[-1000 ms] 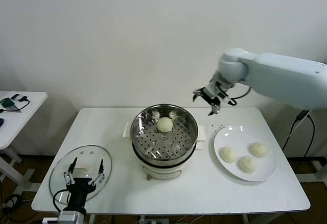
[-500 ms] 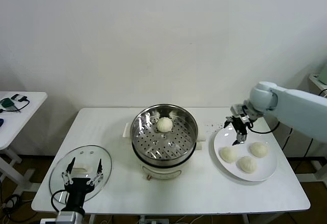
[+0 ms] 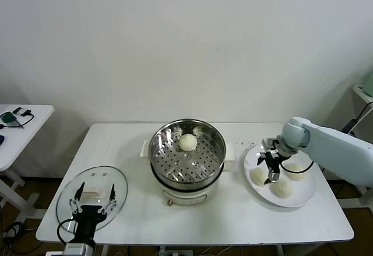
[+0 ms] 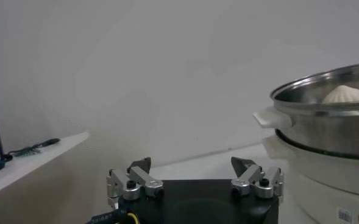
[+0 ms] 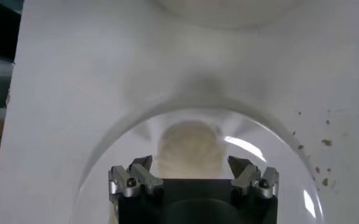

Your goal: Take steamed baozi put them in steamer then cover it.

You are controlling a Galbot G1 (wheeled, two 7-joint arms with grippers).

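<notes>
So one steamed baozi [image 3: 187, 142] is already sitting in the steamer [image 3: 187, 151], toward the back of the perforated floor. The other three are on the white plate [image 3: 308, 195] at the right end of the worktop [image 3: 134, 209]: one nearest the steamer [image 3: 258, 176], one at the front [image 3: 282, 188], one toward the back [image 3: 296, 169].

The right gripper [image 3: 271, 164] hangs low over the plate, right above the bun closest to the steamer. From its wrist camera the jaws are spread wide with the bun [image 5: 188, 148] sitting between them, not pinched yet. Looks to me like it's lining up for the second pick.

The cover [image 3: 92, 196] lies flat on the front left corner of the worktop, well apart from the steamer. The left gripper [image 3: 92, 201] is parked right over it, jaws wide open, holding nothing.

Progress-wise I'd call it about a quarter of the loading done. Three buns left to move, then the lid has to go on. A small side table [image 3: 17, 133] stands off to the left with some bits on it, not involved.
</notes>
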